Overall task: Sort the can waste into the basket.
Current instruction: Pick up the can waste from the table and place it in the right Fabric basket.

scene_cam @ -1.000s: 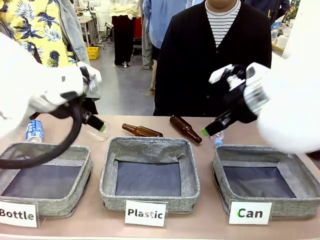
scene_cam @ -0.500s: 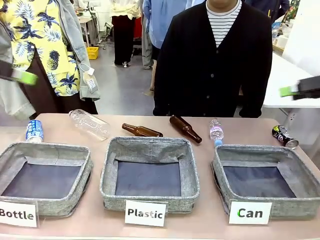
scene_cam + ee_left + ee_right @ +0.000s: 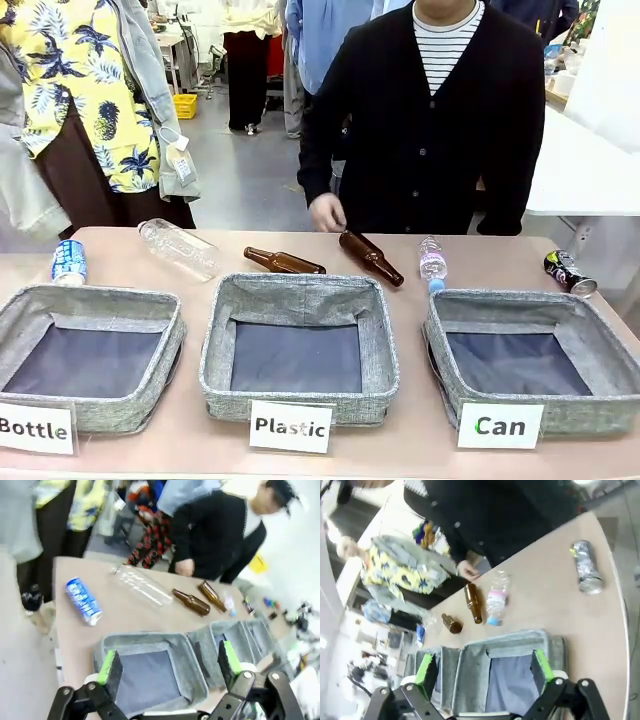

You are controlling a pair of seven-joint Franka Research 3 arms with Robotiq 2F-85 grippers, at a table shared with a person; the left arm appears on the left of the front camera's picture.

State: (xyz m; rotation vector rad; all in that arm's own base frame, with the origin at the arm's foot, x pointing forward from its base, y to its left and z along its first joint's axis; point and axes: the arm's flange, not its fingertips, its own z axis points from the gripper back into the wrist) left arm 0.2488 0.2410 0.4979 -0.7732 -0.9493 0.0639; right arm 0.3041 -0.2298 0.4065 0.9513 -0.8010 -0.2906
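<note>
A black can (image 3: 570, 272) lies on its side at the far right of the table, just behind the grey "Can" basket (image 3: 592, 338). A blue can (image 3: 69, 262) lies at the far left, behind the "Bottle" basket. In the left wrist view my left gripper (image 3: 170, 662) hangs open above a grey basket, with the blue can (image 3: 83, 601) beyond it to the left. Over the "Can" basket (image 3: 510, 641) my right gripper (image 3: 484, 670) is open too, and the black can (image 3: 586, 567) lies well off to its upper right.
The "Bottle" basket (image 3: 60, 298) and "Plastic" basket (image 3: 300, 288) stand left and centre. Two brown bottles (image 3: 284, 262) (image 3: 370, 257), a large clear bottle (image 3: 180, 248) and a small clear one (image 3: 432, 264) lie behind them. A person's hand (image 3: 326, 212) hovers by the brown bottles.
Both arms have swung up and out of the front view. The person's hand has come down to the table edge near the brown bottles.
</note>
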